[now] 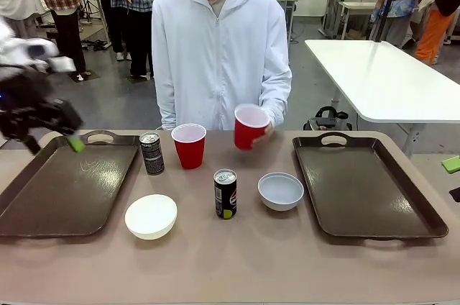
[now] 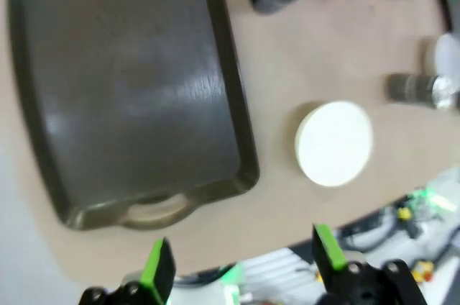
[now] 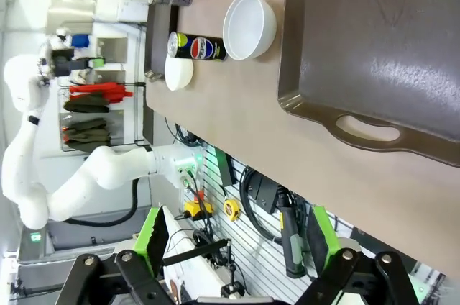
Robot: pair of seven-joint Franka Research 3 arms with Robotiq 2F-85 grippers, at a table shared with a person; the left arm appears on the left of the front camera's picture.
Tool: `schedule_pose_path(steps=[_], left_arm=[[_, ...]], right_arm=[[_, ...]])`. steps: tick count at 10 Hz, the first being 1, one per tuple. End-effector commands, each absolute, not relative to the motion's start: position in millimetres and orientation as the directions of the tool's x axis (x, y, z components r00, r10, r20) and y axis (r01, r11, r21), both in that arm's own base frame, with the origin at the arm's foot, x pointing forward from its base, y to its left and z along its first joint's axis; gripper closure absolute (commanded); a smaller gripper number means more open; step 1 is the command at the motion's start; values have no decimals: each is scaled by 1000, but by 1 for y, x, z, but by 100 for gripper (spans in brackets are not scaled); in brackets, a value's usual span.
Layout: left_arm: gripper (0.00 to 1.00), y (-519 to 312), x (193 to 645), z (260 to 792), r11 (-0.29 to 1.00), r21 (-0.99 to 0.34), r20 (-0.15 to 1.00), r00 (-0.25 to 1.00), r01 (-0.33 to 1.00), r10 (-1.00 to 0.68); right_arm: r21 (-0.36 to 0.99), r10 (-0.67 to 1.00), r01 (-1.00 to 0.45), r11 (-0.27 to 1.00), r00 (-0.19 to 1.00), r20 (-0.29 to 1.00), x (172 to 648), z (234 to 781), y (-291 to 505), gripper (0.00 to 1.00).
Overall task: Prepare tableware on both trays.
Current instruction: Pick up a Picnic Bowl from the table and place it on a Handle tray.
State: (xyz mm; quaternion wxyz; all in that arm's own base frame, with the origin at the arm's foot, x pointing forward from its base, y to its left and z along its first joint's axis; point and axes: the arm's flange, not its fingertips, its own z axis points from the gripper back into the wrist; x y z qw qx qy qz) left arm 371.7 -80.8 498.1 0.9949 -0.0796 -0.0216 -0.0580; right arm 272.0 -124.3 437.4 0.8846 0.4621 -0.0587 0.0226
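Setup stage, I'd say: two dark brown rectangular plastic trays, left tray and right tray, sit bare at the worktop's ends. Between them: cream-white bowl, pale grey-blue bowl, small dark drink can plus a second can, one red plastic cup standing, second red cup in the person's grip. Left hand hangs open, empty, by the left tray's far corner; right hand, open too, sits past the right end. Next: probably pinch the cream-white bowl's rim, carry it onto the left tray.
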Motion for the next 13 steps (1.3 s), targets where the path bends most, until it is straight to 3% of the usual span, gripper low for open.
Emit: schedule_pose_path(steps=[1,2,7,12,13], left_arm=[[0,-132,391,466,984,14,-55,983,176,-175],[0,-154,388,448,980,42,-66,979,194,-191],[0,-187,346,377,956,-99,22,961,275,-274],[0,-198,349,353,939,-116,83,945,323,-315],[6,-201,355,351,943,-98,97,946,318,-309]], right_arm=[[822,-15,-95,561,992,124,272,437,-125,0],[822,-15,-95,561,992,124,272,437,-125,0],[822,-15,-95,561,992,124,272,437,-125,0],[822,-15,-95,561,992,124,272,437,-125,0],[822,-15,-95,561,992,124,272,437,-125,0]])
